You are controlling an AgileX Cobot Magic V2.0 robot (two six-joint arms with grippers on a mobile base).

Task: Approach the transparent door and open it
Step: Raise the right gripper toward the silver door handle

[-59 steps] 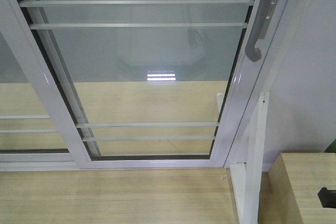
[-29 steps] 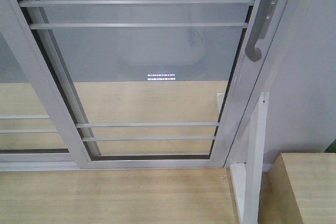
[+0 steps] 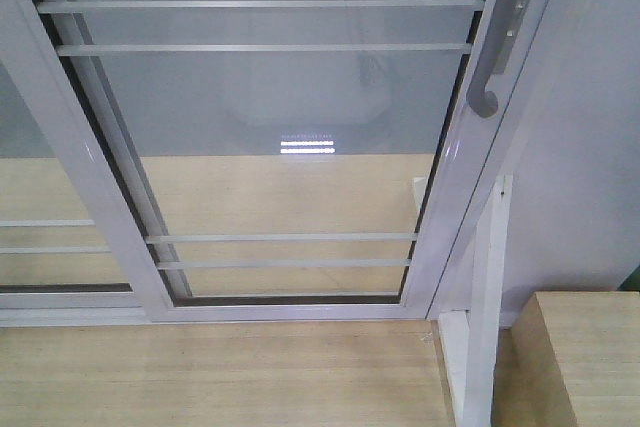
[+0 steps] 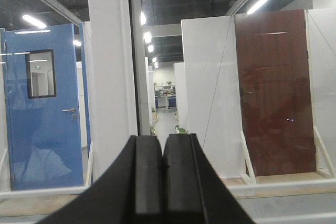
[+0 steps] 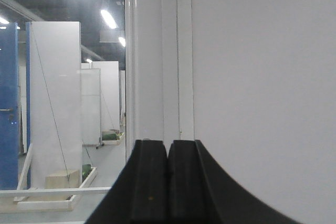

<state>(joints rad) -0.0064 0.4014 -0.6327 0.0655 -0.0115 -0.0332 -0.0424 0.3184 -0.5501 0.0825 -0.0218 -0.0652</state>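
Observation:
The transparent door (image 3: 280, 137) fills the front view: a white-framed glass panel with thin horizontal white bars. Its long grey curved pull handle (image 3: 488, 72) sits on the right stile, at the upper right. Neither gripper shows in the front view. In the left wrist view my left gripper (image 4: 163, 139) is shut and empty, pointing at a white upright frame member (image 4: 107, 77) with glass either side. In the right wrist view my right gripper (image 5: 168, 144) is shut and empty, pointing at white frame strips (image 5: 157, 56) beside a white wall (image 5: 262, 77).
A second glass panel without a handle (image 3: 40, 197) overlaps on the left. A bare white post (image 3: 485, 297) stands right of the door, with a grey wall (image 3: 590, 167) behind it. A wooden box (image 3: 585, 357) sits at lower right on a wooden floor (image 3: 220, 377). Beyond the glass are a blue door (image 4: 44, 108) and a brown door (image 4: 275, 93).
A dark object at the lower right edge of the front view one second ago has left the view. The door and handle stand the same.

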